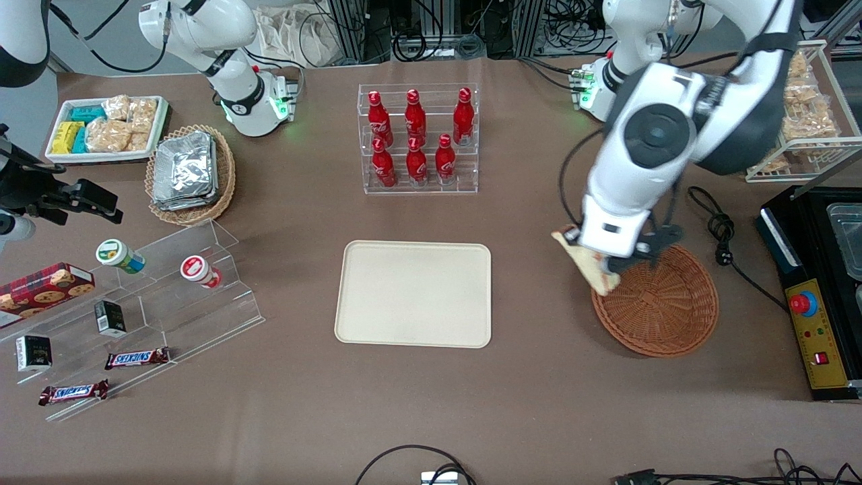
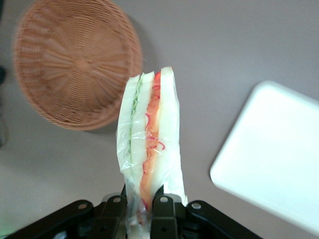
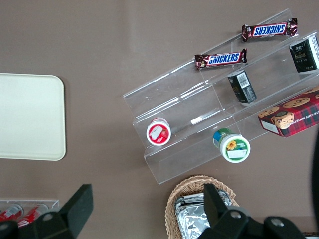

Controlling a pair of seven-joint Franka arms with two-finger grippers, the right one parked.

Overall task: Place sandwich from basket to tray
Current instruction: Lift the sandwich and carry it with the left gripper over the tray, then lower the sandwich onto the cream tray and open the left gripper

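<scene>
My left gripper (image 1: pixel 609 264) is shut on the sandwich (image 1: pixel 587 261), a wrapped white-bread wedge with green and orange-red layers, and holds it in the air above the basket's rim. In the left wrist view the sandwich (image 2: pixel 151 142) hangs between the fingers (image 2: pixel 162 209), above bare table. The reddish-brown wicker basket (image 1: pixel 663 306) lies below the gripper with nothing in it; it also shows in the left wrist view (image 2: pixel 75 59). The cream-beige tray (image 1: pixel 414 294) lies flat at the table's middle, toward the parked arm from the basket, bare; it also shows in the left wrist view (image 2: pixel 274 154).
A clear rack of red bottles (image 1: pixel 417 138) stands farther from the front camera than the tray. A black appliance (image 1: pixel 818 296) and a cable (image 1: pixel 724 236) lie at the working arm's end. A stepped acrylic stand with snacks (image 1: pixel 135 316) and a tan basket of foil packs (image 1: pixel 190 172) lie toward the parked arm.
</scene>
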